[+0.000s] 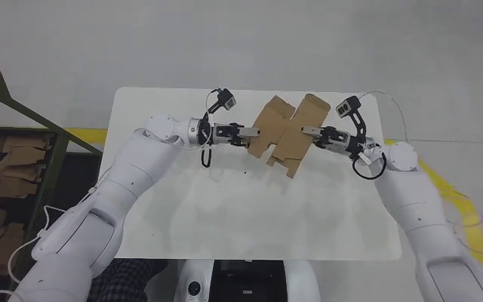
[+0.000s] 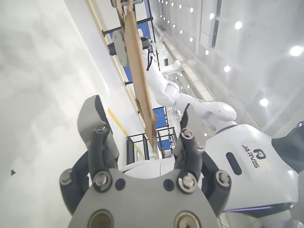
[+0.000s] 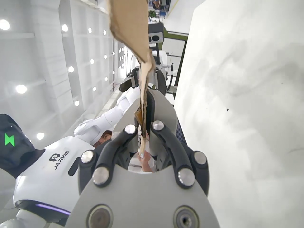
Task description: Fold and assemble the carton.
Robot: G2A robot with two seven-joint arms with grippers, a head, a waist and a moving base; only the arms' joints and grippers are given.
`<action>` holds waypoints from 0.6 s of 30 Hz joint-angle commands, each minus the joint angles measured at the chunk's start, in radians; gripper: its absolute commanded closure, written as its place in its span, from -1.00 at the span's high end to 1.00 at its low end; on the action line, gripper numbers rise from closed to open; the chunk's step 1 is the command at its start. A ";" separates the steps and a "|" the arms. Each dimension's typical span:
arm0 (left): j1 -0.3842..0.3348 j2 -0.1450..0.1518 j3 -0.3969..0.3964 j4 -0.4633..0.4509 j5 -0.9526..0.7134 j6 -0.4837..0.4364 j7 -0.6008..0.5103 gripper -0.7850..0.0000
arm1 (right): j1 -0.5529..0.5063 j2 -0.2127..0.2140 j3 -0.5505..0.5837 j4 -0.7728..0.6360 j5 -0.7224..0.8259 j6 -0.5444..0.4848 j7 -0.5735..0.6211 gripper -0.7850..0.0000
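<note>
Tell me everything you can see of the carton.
The carton is brown corrugated cardboard, collapsed flat, with notched flaps at both ends and creases between its panels. It sits slantwise and appears lifted off the white table, roughly parallel to it. The right hand is shut on one edge. The left hand is open, its fingers on either side of the opposite edge without clearly touching it.

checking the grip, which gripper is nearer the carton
Right. The right gripper is shut on the carton; the left gripper is open, straddling its opposite edge.
</note>
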 commanded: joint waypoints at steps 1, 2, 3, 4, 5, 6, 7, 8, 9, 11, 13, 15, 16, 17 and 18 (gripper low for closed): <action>0.007 0.003 -0.011 -0.001 -0.013 0.004 -0.003 1.00 | -0.038 0.005 0.018 -0.032 -0.015 0.002 -0.073 -1.00; 0.009 0.004 -0.016 0.001 -0.016 0.005 -0.004 1.00 | -0.061 0.008 0.027 -0.058 -0.029 0.000 -0.105 -1.00; 0.011 0.005 -0.020 0.003 -0.017 0.004 -0.004 1.00 | -0.086 0.012 0.038 -0.086 -0.052 -0.003 -0.144 -1.00; 0.013 0.005 -0.023 0.003 -0.017 0.005 -0.004 1.00 | -0.113 0.016 0.050 -0.118 -0.087 -0.007 -0.194 -1.00; 0.015 0.005 -0.025 0.004 -0.018 0.005 -0.005 1.00 | -0.144 0.020 0.060 -0.160 -0.118 -0.006 -0.239 -1.00; 0.016 0.005 -0.027 0.008 -0.015 0.004 -0.003 1.00 | -0.176 0.024 0.070 -0.204 -0.136 -0.001 -0.273 -1.00; 0.016 0.004 -0.027 0.011 -0.013 0.002 -0.002 1.00 | -0.206 0.028 0.083 -0.241 -0.162 0.008 -0.314 -1.00; 0.017 0.003 -0.028 0.012 -0.014 0.001 -0.001 1.00 | -0.237 0.031 0.093 -0.280 -0.188 0.017 -0.356 -1.00; 0.017 0.002 -0.027 0.013 -0.015 0.002 -0.001 1.00 | -0.269 0.033 0.102 -0.321 -0.206 0.028 -0.393 -1.00; 0.015 -0.002 -0.024 0.021 -0.011 0.001 -0.001 1.00 | -0.329 0.037 0.116 -0.394 -0.228 0.051 -0.456 -1.00; 0.011 -0.007 -0.018 0.035 -0.004 -0.001 0.001 1.00 | -0.381 0.038 0.126 -0.456 -0.237 0.068 -0.503 -1.00; 0.005 -0.013 -0.011 0.055 0.014 -0.012 0.012 1.00 | -0.421 0.039 0.133 -0.505 -0.237 0.084 -0.537 -1.00; 0.003 -0.017 -0.007 0.062 0.019 -0.017 0.018 1.00 | -0.438 0.039 0.136 -0.524 -0.235 0.090 -0.552 -1.00; 0.001 -0.021 -0.003 0.067 0.021 -0.021 0.021 1.00 | -0.452 0.039 0.138 -0.541 -0.233 0.095 -0.565 -1.00; 0.000 -0.024 0.000 0.072 0.021 -0.023 0.023 1.00 | -0.465 0.039 0.139 -0.555 -0.230 0.100 -0.574 -1.00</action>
